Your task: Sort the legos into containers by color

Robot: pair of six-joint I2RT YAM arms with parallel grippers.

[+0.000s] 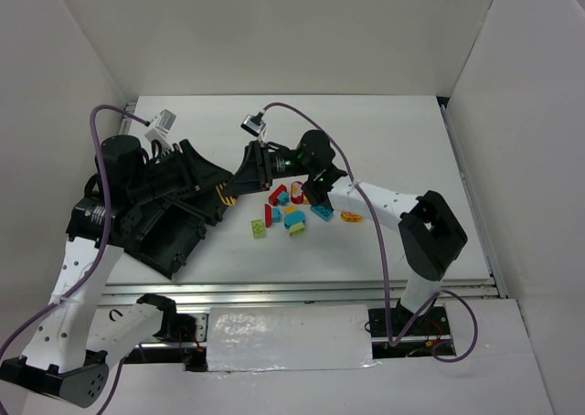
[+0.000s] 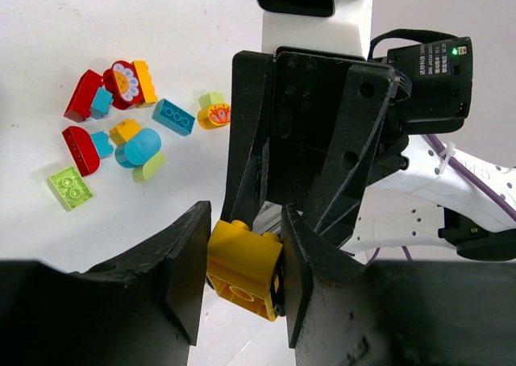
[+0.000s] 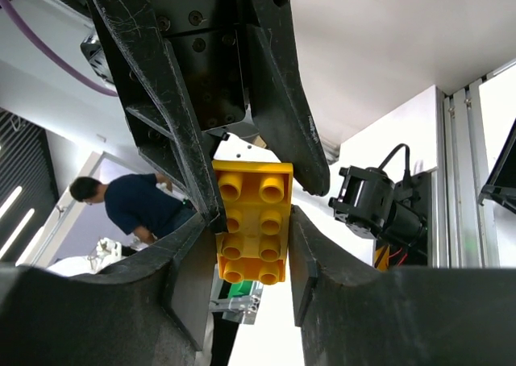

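My left claw and right claw both grip one yellow brick.
Left wrist: brick bottom centre between my jaws, loose legos upper left on the table. Right wrist: brick centred, studs facing the camera. Top: my claws meet left of centre, black tray at lower left.

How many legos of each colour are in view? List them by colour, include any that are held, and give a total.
Red legos: 3
Cyan-blue legos: 4
Orange-yellow legos: 4, one gripped by the left gripper and the right gripper
Lime green legos: 3
Total: 14
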